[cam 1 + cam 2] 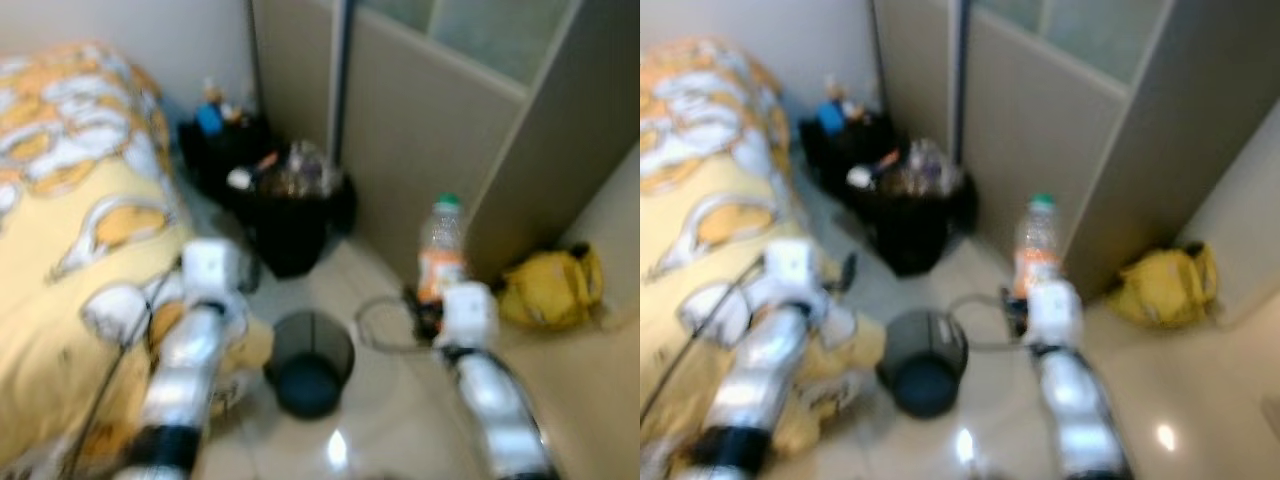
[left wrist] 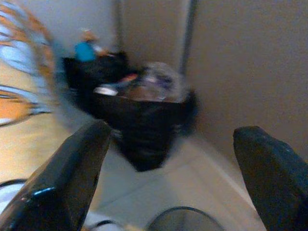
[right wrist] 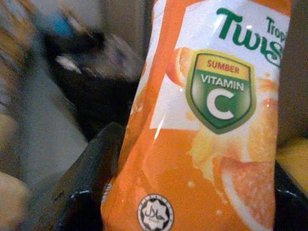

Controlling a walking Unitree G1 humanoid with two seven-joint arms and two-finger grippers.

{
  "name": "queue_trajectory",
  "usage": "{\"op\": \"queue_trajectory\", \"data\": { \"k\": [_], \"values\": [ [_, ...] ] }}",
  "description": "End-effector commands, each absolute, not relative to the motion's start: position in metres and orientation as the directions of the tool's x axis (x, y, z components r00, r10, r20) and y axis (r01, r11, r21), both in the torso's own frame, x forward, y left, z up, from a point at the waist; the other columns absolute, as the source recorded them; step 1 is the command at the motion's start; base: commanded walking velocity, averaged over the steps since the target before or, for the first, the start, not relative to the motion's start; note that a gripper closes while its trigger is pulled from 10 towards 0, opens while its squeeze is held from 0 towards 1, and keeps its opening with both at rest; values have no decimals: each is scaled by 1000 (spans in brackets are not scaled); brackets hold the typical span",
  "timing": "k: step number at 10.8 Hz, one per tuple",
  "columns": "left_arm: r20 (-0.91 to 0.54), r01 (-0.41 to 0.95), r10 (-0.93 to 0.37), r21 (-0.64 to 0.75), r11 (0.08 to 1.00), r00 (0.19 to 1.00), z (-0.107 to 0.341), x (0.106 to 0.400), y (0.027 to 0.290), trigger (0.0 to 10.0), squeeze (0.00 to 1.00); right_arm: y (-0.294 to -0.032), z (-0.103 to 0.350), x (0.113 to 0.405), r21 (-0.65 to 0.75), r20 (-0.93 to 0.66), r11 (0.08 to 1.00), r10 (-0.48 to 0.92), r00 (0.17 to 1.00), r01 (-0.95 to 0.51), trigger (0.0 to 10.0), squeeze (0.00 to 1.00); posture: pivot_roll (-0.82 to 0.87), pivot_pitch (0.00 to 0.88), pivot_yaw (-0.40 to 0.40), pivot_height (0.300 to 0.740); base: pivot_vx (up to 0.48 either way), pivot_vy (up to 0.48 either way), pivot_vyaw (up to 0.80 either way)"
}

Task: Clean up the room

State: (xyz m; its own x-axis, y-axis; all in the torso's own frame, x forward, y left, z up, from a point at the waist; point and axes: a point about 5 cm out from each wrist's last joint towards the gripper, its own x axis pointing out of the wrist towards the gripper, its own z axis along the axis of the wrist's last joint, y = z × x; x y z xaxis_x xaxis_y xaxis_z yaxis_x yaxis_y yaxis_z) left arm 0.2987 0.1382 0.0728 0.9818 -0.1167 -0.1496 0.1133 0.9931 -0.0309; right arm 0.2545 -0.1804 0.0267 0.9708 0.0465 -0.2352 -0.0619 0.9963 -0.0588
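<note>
Right wrist view: right hand (image 3: pixel 192 192) grips upright bottle (image 3: pixel 211 120).

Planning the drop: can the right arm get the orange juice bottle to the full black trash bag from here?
Probably yes: right gripper holds the bottle; open floor leads to the bag.

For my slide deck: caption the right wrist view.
Right gripper grips an orange juice bottle, overfilled black trash bag beyond.

The bottle (image 3: pixel 202 120) label reads "Twis", "SUMBER VITAMIN C" and "halal".
</note>
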Motion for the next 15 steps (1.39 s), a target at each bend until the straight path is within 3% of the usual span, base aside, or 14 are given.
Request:
{"op": "queue_trajectory", "data": {
  "k": [1, 3, 4, 7, 9, 12, 15],
  "values": [
    [-138, 104, -99, 27, 994, 986, 75, 300, 149, 10000, 0, -170, 34, 262, -33, -198, 996, 76, 977, -84, 10000, 0, 87, 0, -23, 740, 341, 337, 644],
    [-168, 162, -144, 102, 982, 975, 75, 306, 142, 10000, 0, -169, 25, 265, -34, -256, 998, 49, 965, -60, 10000, 0, 87, 0, -12, 740, 0, 0, 203],
    [-223, 266, -217, 222, 938, 951, 73, 310, 139, 10000, 0, -168, 7, 269, -21, -365, 999, 24, 931, -34, 10000, 0, 97, 0, 7, 740, 0, 0, 0],
    [-240, 427, -364, 319, 846, 900, 90, 319, 126, 10000, 0, -161, -12, 280, 39, -515, 999, 9, 857, 13, 10000, 0, 169, 14, 48, 740, 0, 0, 0],
    [-225, 388, -330, 303, 871, 917, 96, 318, 129, 10000, 0, -154, -14, 287, 30, -567, 999, -7, 824, 29, 10000, 0, 224, 69, 52, 740, 0, 0, 0],
    [-149, 326, -302, 177, 929, 942, 105, 292, 125, 10000, 0, -144, -9, 296, 14, -580, 999, -31, 814, 48, 10000, 0, 293, 162, 44, 740, 0, 0, 0],
    [-222, 297, -257, 170, 940, 941, 94, 259, 134, 10000, 0, -129, -13, 294, -7, -615, 1000, 1, 789, -7, 10000, 0, 325, 239, 45, 740, 0, 0, 0]
  ]
}}
